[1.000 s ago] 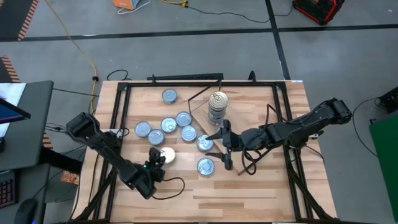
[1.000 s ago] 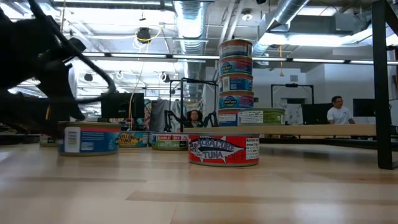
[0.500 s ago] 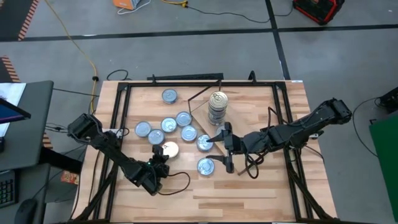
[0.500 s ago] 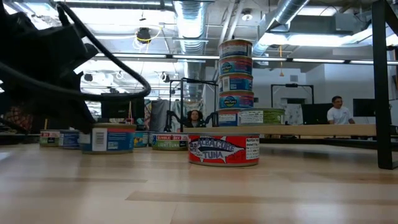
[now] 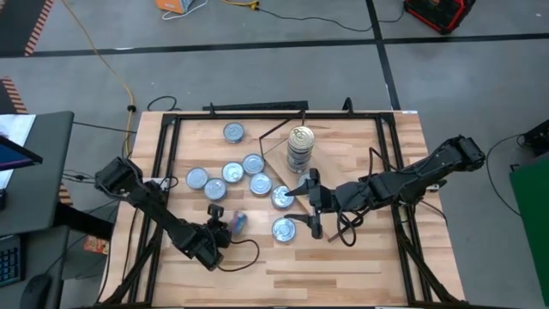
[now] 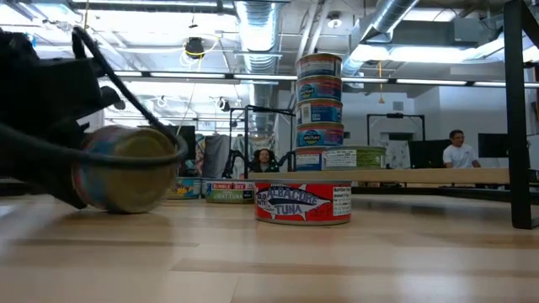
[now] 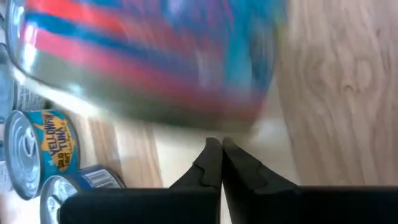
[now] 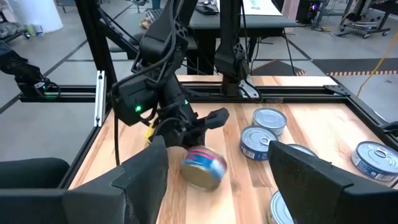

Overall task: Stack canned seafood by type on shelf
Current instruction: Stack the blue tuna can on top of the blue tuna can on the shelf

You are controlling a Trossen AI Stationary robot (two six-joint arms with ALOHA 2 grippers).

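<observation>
A red-and-blue labelled tin (image 5: 238, 221) lies tipped on its side near the table's left front, with its gold end (image 6: 139, 172) facing the near edge. My left gripper (image 5: 221, 227) is shut right behind it, with nothing between its fingers (image 7: 211, 163). My right gripper (image 8: 214, 186) hangs open above the table's middle, over two flat tins (image 5: 282, 197) (image 5: 284, 229). A stack of several tins (image 5: 300, 146) stands on the shelf (image 6: 421, 175). More canned seafood (image 5: 233, 172) lies flat left of the middle. My left gripper's shut fingertips (image 7: 214, 149) stand right at the label wall (image 7: 186, 106) of the tipped tin, coming slanting down from the table's left near side. I cannot tell whether they touch it. The tin rests on the table by its side and is not between the fingers.
The dark metal frame (image 5: 167, 154) runs round the tabletop. A lone tin (image 5: 233, 132) lies toward the far left. A red albacore tin (image 6: 303, 203) lies flat at the middle. Bare wood stretches along the near edge (image 5: 343, 275). People sit in the room beyond the table.
My left gripper has shut and rolled somewhat at the wrist. The tin that lay flat before it, pale lid up, has come out from between the fingers, tipped onto its side and shifted a little toward the table's right. My right arm has kept still.
</observation>
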